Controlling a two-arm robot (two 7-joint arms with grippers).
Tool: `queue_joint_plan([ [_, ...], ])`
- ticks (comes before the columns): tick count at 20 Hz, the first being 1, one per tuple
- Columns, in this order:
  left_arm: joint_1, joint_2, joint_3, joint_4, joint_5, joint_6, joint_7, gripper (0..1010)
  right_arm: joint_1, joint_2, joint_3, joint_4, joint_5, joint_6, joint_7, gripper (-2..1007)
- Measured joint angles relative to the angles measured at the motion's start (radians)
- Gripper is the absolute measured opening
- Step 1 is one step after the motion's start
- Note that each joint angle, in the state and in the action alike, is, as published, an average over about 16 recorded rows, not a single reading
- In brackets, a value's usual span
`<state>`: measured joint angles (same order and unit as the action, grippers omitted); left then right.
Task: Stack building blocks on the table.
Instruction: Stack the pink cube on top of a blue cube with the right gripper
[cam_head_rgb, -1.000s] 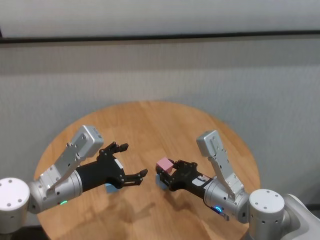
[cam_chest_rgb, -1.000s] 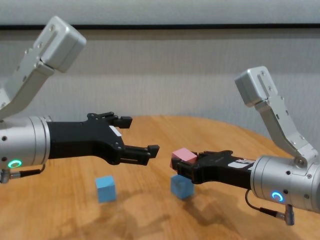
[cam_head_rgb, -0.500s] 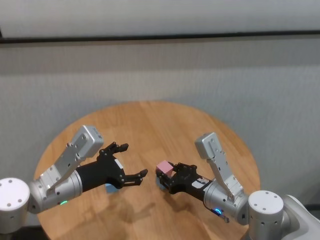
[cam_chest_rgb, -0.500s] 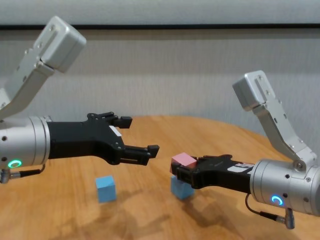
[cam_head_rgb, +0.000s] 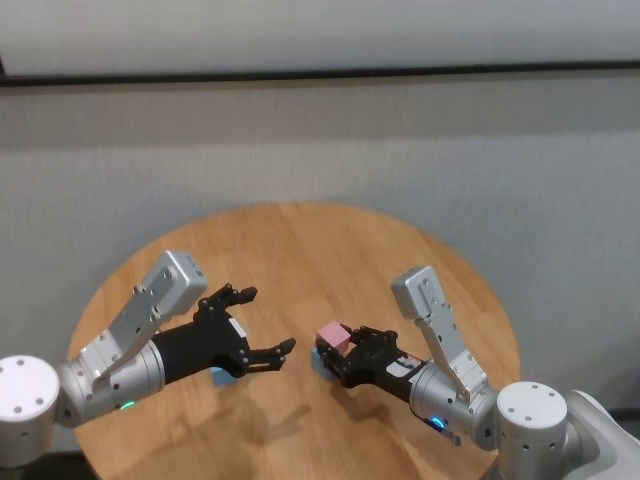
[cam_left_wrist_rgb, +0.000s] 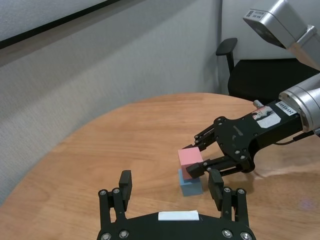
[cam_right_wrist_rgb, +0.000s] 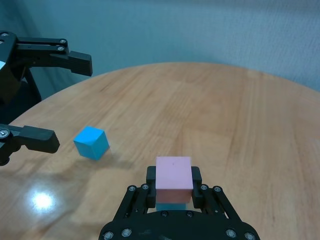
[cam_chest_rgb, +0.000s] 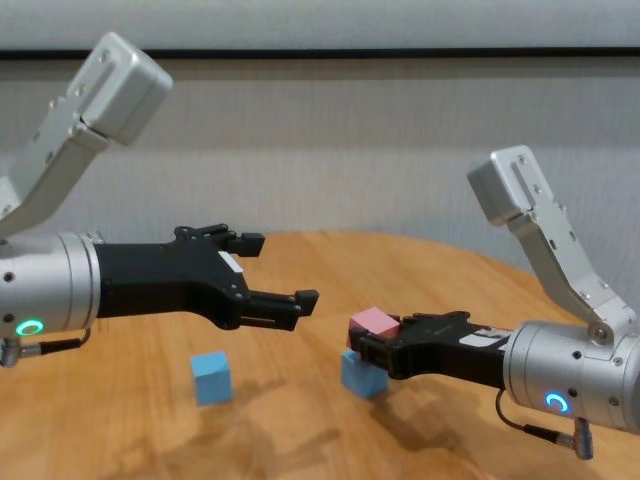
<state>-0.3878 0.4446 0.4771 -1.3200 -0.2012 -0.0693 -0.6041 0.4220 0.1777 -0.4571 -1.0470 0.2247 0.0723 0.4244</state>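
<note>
A grey textured wall with a dark rail backs the round wooden desk (cam_head_rgb: 300, 250).

Head view: the right gripper (cam_head_rgb: 335, 352) pinches the pink cube (cam_head_rgb: 331, 337), which has sunk since a second ago and now sits on a light blue cube (cam_head_rgb: 321, 362), only an edge of which shows beneath it. The left gripper (cam_head_rgb: 262, 325) hangs well apart from that blue cube, jaws spread, unmoved.

Left wrist view: the pink cube (cam_left_wrist_rgb: 191, 161) rests on the blue cube (cam_left_wrist_rgb: 190, 183), a little offset toward the wall, with the right gripper's (cam_left_wrist_rgb: 202, 156) jaws closed on its sides. The left gripper's own fingers (cam_left_wrist_rgb: 216, 184) frame the view, wide apart and holding nothing.

Right wrist view: the pink cube (cam_right_wrist_rgb: 173, 179) is clamped between the jaws, a sliver of blue below it. The second light blue cube (cam_right_wrist_rgb: 91, 142) lies alone on the desk, well apart from the stack, under the left gripper's fingers (cam_right_wrist_rgb: 75, 59).

Chest view: the gap seen earlier between pink (cam_chest_rgb: 374, 324) and blue (cam_chest_rgb: 361, 373) has closed. The first stacking step looks nearly done; release comes next, then the lone blue cube (cam_chest_rgb: 212, 377).
</note>
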Motion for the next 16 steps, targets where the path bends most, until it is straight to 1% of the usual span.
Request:
queue_joint_plan([
  [16, 0.000, 0.000, 0.000, 0.000, 0.000, 0.000, 0.000, 1003, 0.010, -0.011, 0.002, 0.018, -0.001, 0.000, -0.001, 369],
])
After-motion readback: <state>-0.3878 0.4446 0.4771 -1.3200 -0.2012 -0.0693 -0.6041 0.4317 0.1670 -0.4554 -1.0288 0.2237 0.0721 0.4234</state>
